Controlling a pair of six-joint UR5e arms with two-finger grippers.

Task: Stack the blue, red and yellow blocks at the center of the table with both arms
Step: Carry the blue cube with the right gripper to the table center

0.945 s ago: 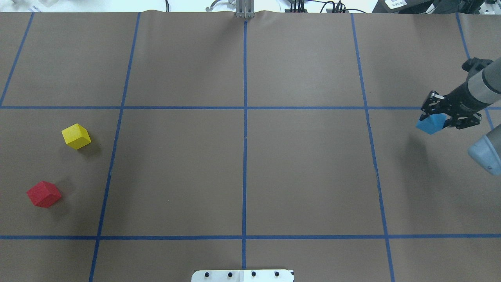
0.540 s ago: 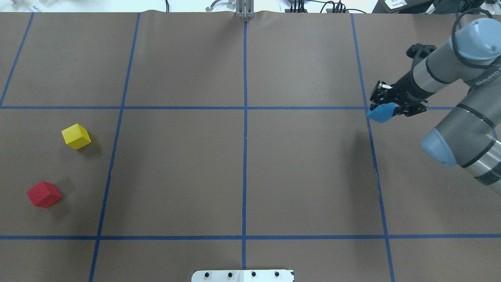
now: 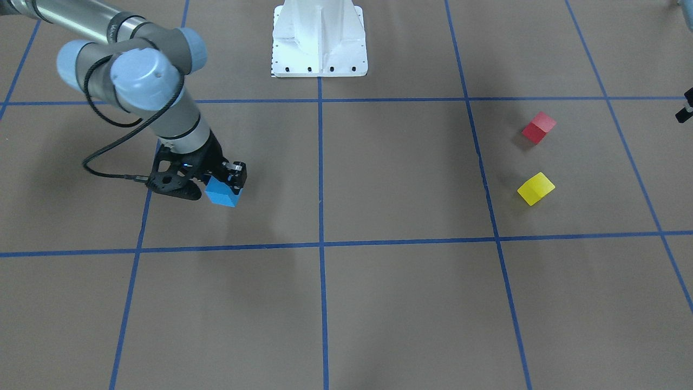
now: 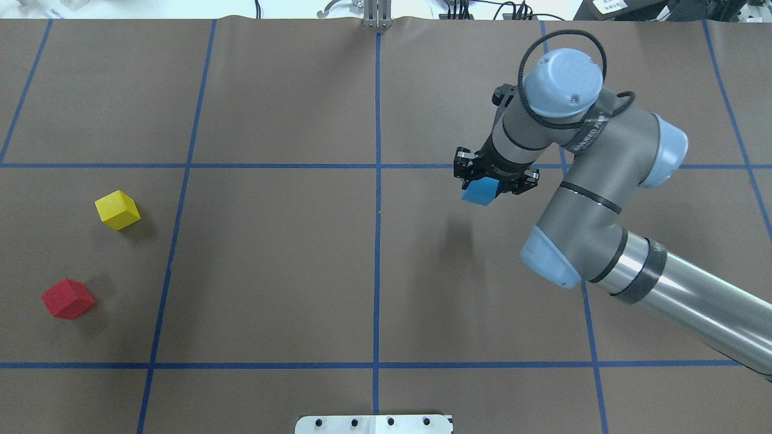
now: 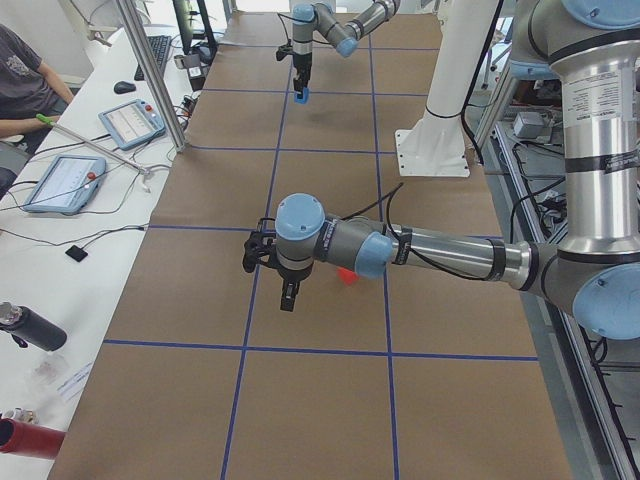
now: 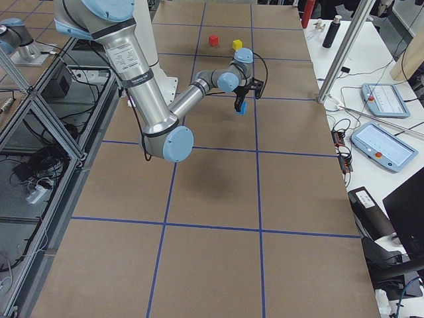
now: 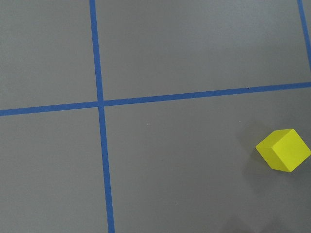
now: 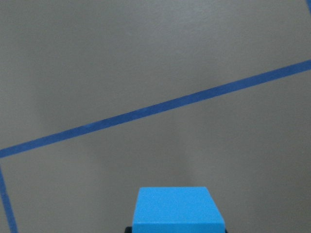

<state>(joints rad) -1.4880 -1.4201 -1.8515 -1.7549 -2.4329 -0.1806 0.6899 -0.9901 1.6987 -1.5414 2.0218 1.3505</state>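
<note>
White side desk (image 5: 38,282); grey tablets (image 5: 62,182)

In the exterior left view the left arm (image 5: 440,252) covers most of the red block (image 5: 347,277), and the left gripper (image 5: 287,297) is large enough to show that its jaws stand wide open. The bottom edge of the right wrist view cuts off the lower part of the blue block (image 8: 178,211)
</note>
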